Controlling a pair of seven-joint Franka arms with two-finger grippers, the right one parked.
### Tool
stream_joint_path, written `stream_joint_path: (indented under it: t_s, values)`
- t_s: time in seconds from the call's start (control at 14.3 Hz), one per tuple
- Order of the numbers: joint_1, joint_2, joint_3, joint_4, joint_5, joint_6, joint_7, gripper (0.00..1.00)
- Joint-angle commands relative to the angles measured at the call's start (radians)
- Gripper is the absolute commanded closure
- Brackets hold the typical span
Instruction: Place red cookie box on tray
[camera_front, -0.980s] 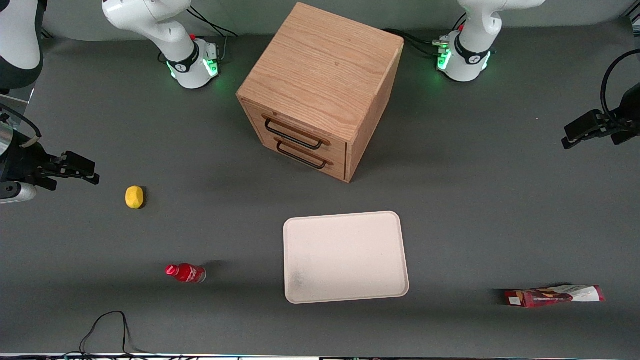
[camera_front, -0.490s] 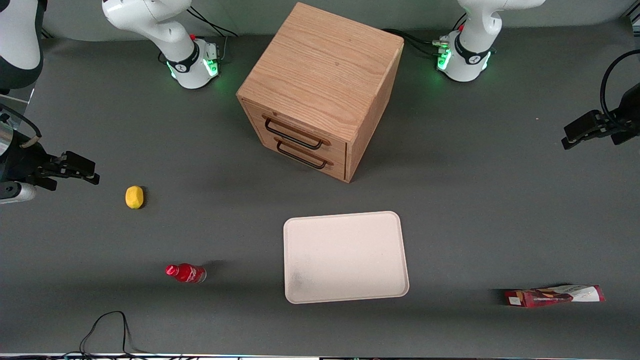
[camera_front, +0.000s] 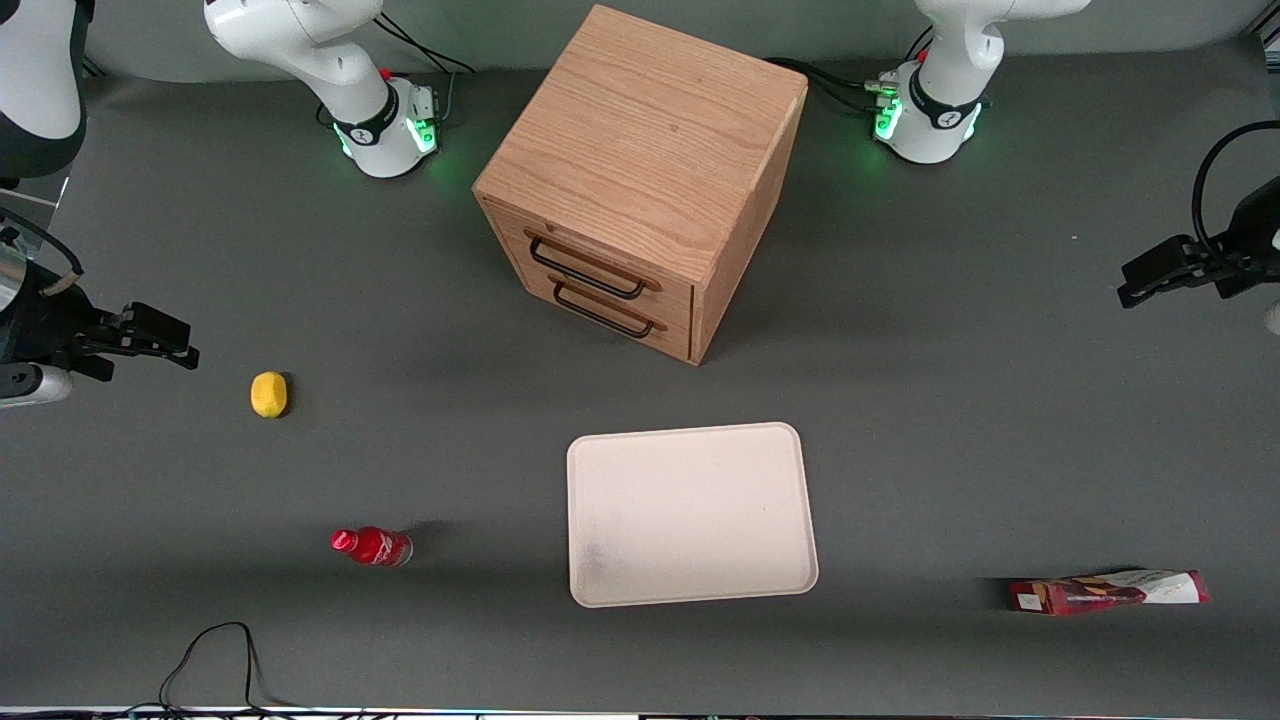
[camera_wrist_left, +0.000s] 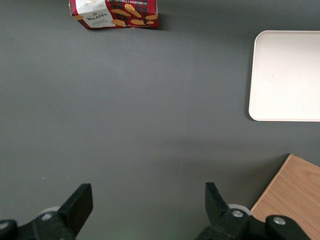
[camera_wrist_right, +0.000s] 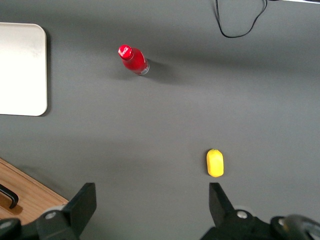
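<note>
One red cookie box (camera_front: 1108, 592) lies flat; gripper (camera_wrist_left: 147, 202) spread.

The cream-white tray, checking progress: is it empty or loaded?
Empty: the cream-white rectangular tray is bare; the red cookie box lies on the table, the open gripper well back from it.

Work surface: a table (camera_front: 950, 420) covered in dark grey matte material, uniform in tone, with no visible seams. A paler grey strip (camera_front: 480, 30) borders the table edge farthest from the front camera.

Furniture: one oak-grain wooden cabinet (camera_front: 640, 180) stands on the table, turned at an angle to the table edges. Its front carries two drawers, both shut, each fitted with a black wire handle: the upper handle (camera_front: 590, 268) and the lower handle (camera_front: 605, 310).

Lighting: even and diffuse. The cabinet throws a soft shadow (camera_front: 800, 280) onto the table toward the working arm's end. Faint broad shadow bands cross the surface nearer the front camera.
</note>
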Motion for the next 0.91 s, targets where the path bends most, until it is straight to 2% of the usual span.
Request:
stream_joint_path:
  t_s: [0.0,0.28,0.49,0.84]
  values:
    - [0.014,0.062,-0.002,0.077,0.010,0.008,-0.011,0.00]
    - [0.052,0.243,-0.002,0.300,0.013,0.010,0.004,0.00]
    - [0.092,0.375,-0.004,0.468,0.016,0.010,0.087,0.00]
    - [0.131,0.580,-0.010,0.668,0.016,0.040,0.163,0.00]
